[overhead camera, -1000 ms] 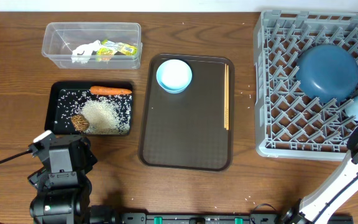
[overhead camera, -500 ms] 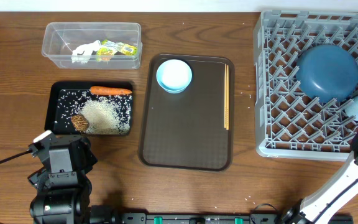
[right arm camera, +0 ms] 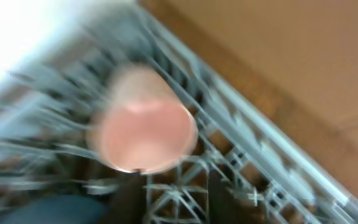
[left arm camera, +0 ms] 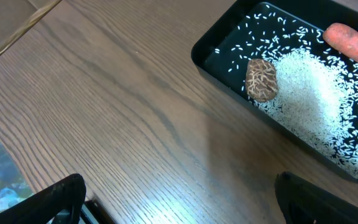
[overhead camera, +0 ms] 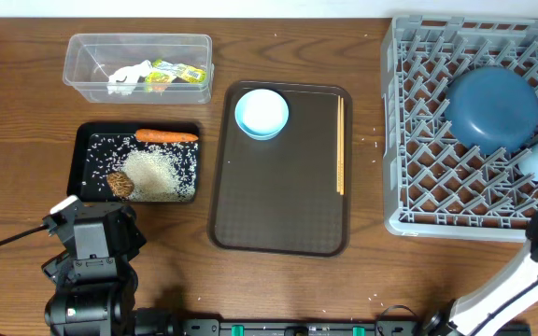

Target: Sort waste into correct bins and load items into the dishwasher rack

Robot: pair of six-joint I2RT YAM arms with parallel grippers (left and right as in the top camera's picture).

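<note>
Right wrist view: cup already lying in the rack

Your right gripper (right arm camera: 174, 196) has just parted its fingers partway and grips nothing, though motion smears the picture. Just ahead of its fingertips a pale cup (right arm camera: 145, 127) lies in the dishwasher rack (right arm camera: 247, 162), so that item counts as loaded. Well off to this gripper's left, the small light blue bowl (overhead camera: 261, 112) and chopsticks (overhead camera: 340, 145) are not yet loaded. Farthest away, your left gripper (left arm camera: 194, 202) hangs wide and empty.

Orange carrot (overhead camera: 166, 136), grey lattice rack (overhead camera: 418, 121)
</note>
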